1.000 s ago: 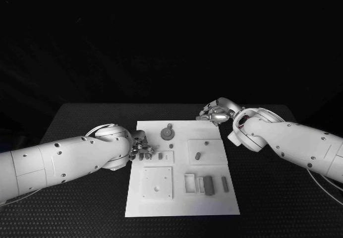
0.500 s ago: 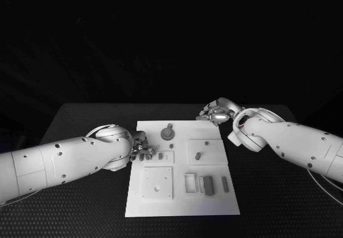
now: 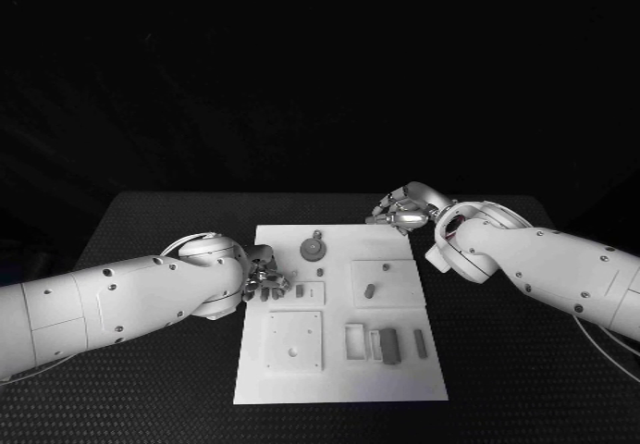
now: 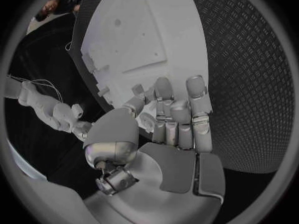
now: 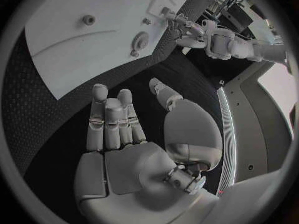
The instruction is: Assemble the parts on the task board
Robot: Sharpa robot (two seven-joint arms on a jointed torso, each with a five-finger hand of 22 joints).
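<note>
The white task board (image 3: 340,370) lies in the middle of the table. On it are a round grey part (image 3: 313,248), a short grey part (image 3: 368,290) on a raised square, a small part (image 3: 301,292) in a slotted block, and long grey parts (image 3: 388,346) near the front. My left hand (image 3: 264,279) is at the board's left edge beside the slotted block. Its fingers (image 4: 177,109) lie side by side with the thumb close, and I see nothing in them. My right hand (image 3: 400,213) hovers off the board's far right corner, its fingers (image 5: 109,119) spread and empty.
A square plate with holes (image 3: 293,339) and an empty rectangular frame (image 3: 355,339) sit on the board's near half. Black textured table (image 3: 534,388) surrounds the board on all sides. The right forearm (image 3: 534,264) stretches along the board's right side.
The left hand's fingers have shifted very slightly at the board's left edge. The right arm and the parts have not moved.
</note>
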